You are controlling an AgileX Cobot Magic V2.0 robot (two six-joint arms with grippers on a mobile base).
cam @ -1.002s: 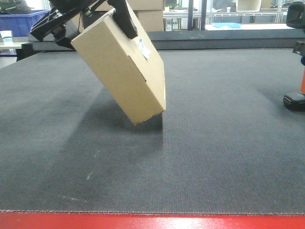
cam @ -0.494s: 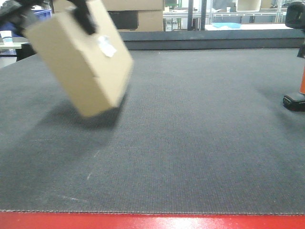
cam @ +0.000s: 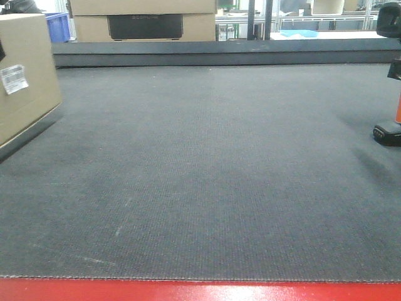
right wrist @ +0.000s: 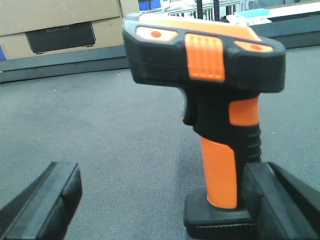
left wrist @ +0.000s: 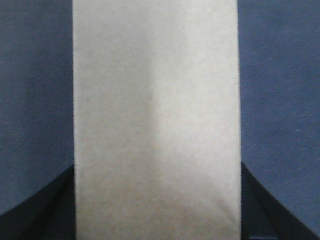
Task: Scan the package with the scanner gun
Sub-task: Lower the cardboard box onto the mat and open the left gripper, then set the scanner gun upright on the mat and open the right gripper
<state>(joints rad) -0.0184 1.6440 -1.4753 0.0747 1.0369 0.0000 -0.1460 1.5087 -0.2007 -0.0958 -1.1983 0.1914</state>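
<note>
The package (cam: pixel 28 94), a plain tan cardboard box with a small white label (cam: pixel 12 78), is at the far left of the front view, cut off by the frame edge and low over the dark mat. In the left wrist view the package (left wrist: pixel 155 110) fills the space between the two dark fingers of my left gripper (left wrist: pixel 157 172), which is shut on it. The scanner gun (right wrist: pixel 220 100), with a black head, orange handle and black foot, stands upright on the mat. My right gripper (right wrist: pixel 162 175) is open around it, and the gun is close to the right finger (right wrist: pixel 280 200).
Larger cardboard boxes with a dark printed panel (cam: pixel 144 25) stand behind the mat's raised back edge (cam: pixel 219 53). A blue bin (cam: pixel 57 26) is at the back left. A red strip (cam: pixel 200 291) borders the mat's front edge. The scanner gun's foot (cam: pixel 387 133) shows at the far right.
The package has swung from the mat's centre-left to the far left edge and turned from steeply tilted to nearly level. The scanner gun has stayed in place.
</note>
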